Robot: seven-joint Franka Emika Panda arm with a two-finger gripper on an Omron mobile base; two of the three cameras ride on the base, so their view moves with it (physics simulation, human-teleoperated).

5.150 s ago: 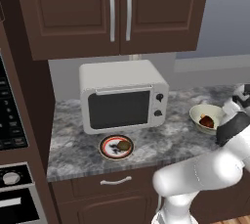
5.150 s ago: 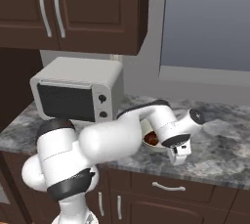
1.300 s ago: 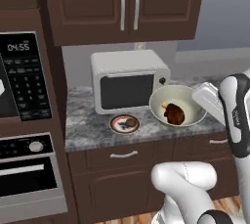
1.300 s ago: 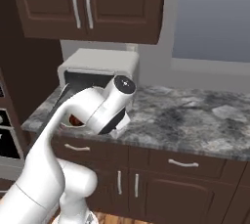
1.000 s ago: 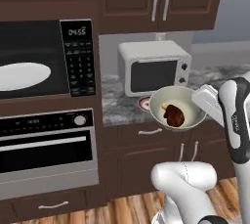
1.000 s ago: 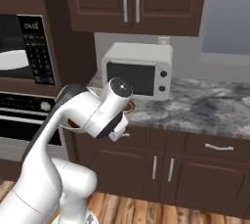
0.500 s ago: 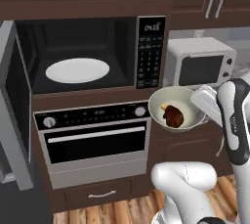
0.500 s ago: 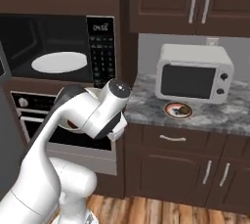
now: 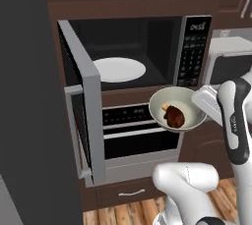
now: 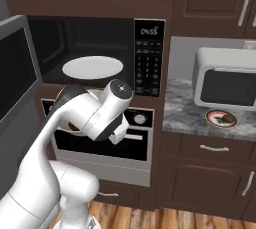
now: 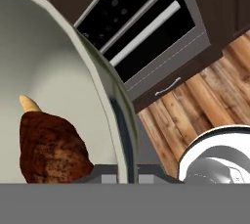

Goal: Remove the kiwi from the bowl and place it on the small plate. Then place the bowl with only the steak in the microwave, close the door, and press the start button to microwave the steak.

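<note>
hand (image 11: 122, 169) clenched on bowl (image 9: 177, 108) rim | steak (image 9: 173, 116) inside | bowl before open microwave (image 9: 147, 52) | door (image 9: 83, 101) swung left

The speckled grey counter (image 10: 185, 110) to my right carried a white countertop oven (image 10: 225, 79). The small plate (image 10: 221, 118) lay just before it, the kiwi (image 10: 228, 119) on it.

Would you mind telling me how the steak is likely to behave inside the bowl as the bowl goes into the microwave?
The steak lies loose on the bowl's smooth curved inside, so it would probably slide if the bowl tilts. Being a lumpy chunk, it seems likelier to slide than roll. The pincer grips the rim at one side, so the bowl may tip easily.
</note>
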